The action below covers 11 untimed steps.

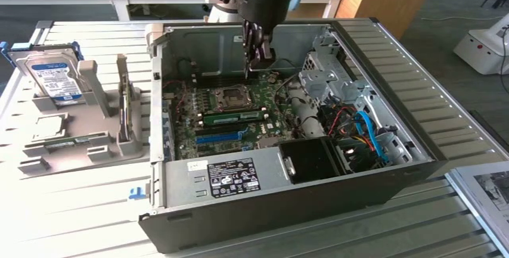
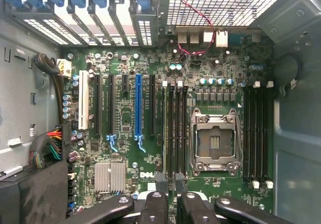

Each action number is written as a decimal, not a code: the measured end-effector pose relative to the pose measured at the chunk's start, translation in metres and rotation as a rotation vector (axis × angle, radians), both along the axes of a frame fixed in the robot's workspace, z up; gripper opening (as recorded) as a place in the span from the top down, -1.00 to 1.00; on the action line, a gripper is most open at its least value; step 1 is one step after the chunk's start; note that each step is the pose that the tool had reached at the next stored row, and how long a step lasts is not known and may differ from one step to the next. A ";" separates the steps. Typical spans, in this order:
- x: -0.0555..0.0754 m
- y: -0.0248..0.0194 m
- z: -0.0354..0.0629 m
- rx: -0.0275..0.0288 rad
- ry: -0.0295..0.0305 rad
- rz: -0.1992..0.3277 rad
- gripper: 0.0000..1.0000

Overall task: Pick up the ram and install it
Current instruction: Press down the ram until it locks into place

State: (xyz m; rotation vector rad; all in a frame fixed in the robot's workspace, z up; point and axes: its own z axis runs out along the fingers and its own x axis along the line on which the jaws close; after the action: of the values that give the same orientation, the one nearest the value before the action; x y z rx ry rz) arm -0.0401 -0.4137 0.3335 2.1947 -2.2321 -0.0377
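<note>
The gripper [image 1: 260, 67] is held inside an open computer case [image 1: 413, 151], above the motherboard [image 1: 275, 128] and clear of it. In the wrist view the gripper [image 2: 169, 184] is seen with its two dark fingertips [image 2: 158, 180] set moderately apart. Bare board is seen through the gap, and nothing is gripped between them.

The ram [image 1: 232, 115] is found below the gripper, standing on edge in a slot on the motherboard and not touched by the fingers. In the exterior view its green face and pale label are shown. In the wrist view it is taken to be the thin greenish edge [image 2: 165, 128] running straight out from the fingertips, though this cannot be told for certain.

The empty CPU socket [image 1: 232, 96] is set just beside the ram, likewise below the gripper. The long blue slot strip [image 1: 219, 137] is laid on the ram's other side, farther from the socket. A second bank of dark memory slots [image 2: 257, 133] is seen beyond the socket, and a small silver heatsink [image 2: 109, 176] beyond the blue strip.

Outside the case, well apart from the gripper toward the exterior view's left, a hard drive [image 1: 56, 79] is propped upright in a grey stand [image 1: 87, 145] on the slatted table [image 1: 71, 222].
</note>
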 end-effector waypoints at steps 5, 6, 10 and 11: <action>0.000 0.0000 0.0000 0.0000 0.0000 0.000 0.62; 0.000 0.0000 0.0000 0.0000 0.0000 0.000 0.62; 0.000 0.0000 0.0000 0.0000 0.0000 0.000 0.78; 0.000 0.0000 0.0000 0.0000 0.0000 0.000 0.80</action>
State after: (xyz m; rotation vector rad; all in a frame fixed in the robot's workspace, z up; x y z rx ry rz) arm -0.0401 -0.4137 0.3335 2.1946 -2.2322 -0.0377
